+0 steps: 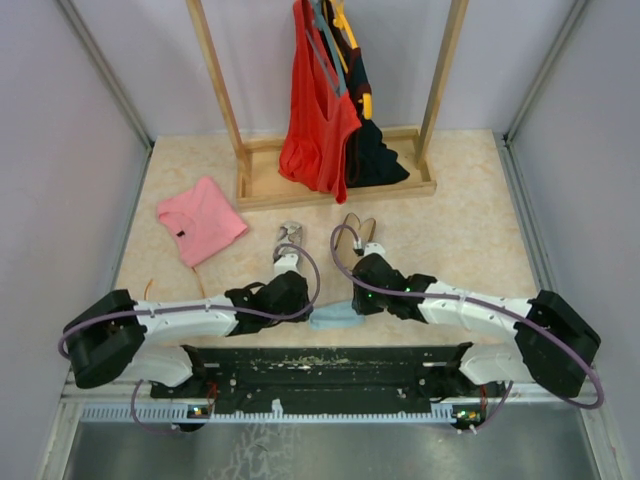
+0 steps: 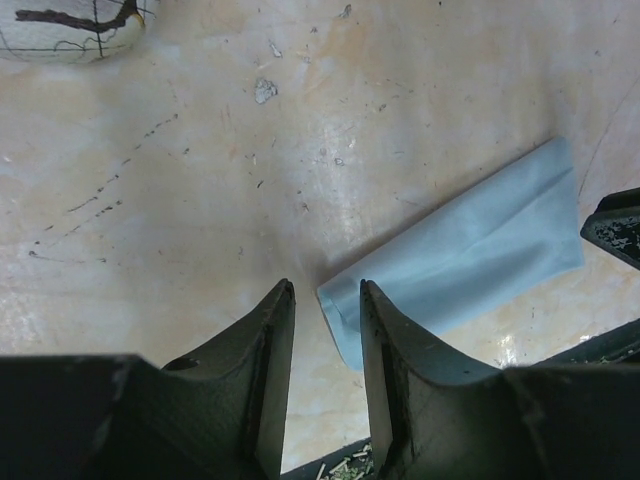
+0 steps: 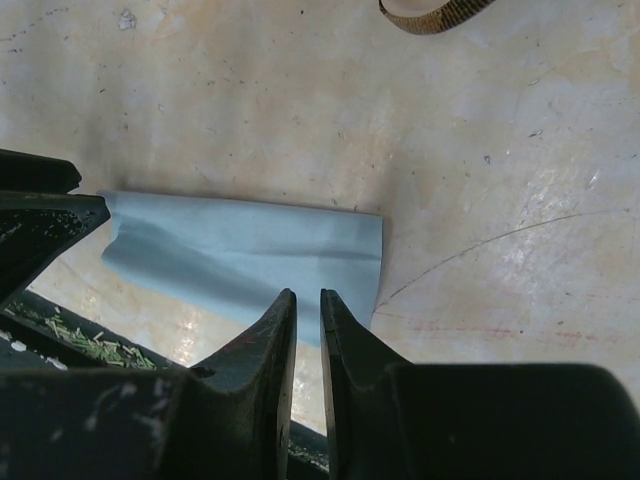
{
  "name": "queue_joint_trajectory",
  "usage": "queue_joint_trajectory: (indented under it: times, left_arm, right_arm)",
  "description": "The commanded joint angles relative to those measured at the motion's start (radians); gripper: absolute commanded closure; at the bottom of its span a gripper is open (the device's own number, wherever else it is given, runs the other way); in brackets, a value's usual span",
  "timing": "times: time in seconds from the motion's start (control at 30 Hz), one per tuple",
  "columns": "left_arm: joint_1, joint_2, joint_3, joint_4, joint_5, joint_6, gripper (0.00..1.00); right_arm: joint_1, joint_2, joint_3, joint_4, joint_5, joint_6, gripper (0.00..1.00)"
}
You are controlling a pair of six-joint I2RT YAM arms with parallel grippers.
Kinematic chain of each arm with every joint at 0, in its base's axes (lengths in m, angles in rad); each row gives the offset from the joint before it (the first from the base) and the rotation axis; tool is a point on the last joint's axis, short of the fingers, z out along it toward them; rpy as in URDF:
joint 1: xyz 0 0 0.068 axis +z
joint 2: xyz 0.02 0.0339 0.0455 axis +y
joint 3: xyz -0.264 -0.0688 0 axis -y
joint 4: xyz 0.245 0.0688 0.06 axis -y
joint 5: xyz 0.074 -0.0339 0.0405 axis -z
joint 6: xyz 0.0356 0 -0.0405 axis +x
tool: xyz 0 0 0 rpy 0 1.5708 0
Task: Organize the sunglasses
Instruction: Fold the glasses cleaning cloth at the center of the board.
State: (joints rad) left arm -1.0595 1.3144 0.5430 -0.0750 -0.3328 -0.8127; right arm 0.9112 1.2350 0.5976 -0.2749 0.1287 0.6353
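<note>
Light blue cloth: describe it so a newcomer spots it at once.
Start at the table and its near edge, where the black base plate lies. Just beyond it, between the left gripper and right gripper, lies a small folded cloth. It is pale blue and flat, unlike the larger pink shirt farther back left.

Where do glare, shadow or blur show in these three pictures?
Top view: even light, everything sharp, no glare on the table. Left wrist view: a bright glare spot on the table below the blue cloth. Right wrist view: pale sheen on the table at right; a darker shadow band runs along the cloth.
</note>
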Motion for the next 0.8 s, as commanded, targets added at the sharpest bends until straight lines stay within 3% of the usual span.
queue_joint_trajectory:
  times: [0.0, 0.27, 0.5, 0.63, 0.77]
  left_arm:
    - [0.006, 0.028, 0.012, 0.046, 0.04, 0.019, 0.62]
    - [0.014, 0.051, 0.002, 0.078, 0.053, 0.023, 0.65]
    - [0.032, 0.091, -0.01, 0.112, 0.081, 0.022, 0.92]
    - [0.036, 0.112, -0.011, 0.129, 0.086, 0.032, 1.0]
    - [0.047, 0.127, -0.001, 0.138, 0.087, 0.053, 1.0]
  right_arm:
    - [-0.007, 0.018, 0.044, 0.054, -0.005, -0.007, 0.84]
    - [-0.014, 0.053, 0.033, 0.089, -0.025, 0.003, 0.85]
    - [-0.02, 0.1, 0.024, 0.1, 0.003, 0.022, 0.87]
    - [-0.02, 0.129, 0.022, 0.101, 0.033, 0.031, 0.9]
    - [-0.021, 0.153, 0.023, 0.111, 0.053, 0.037, 0.92]
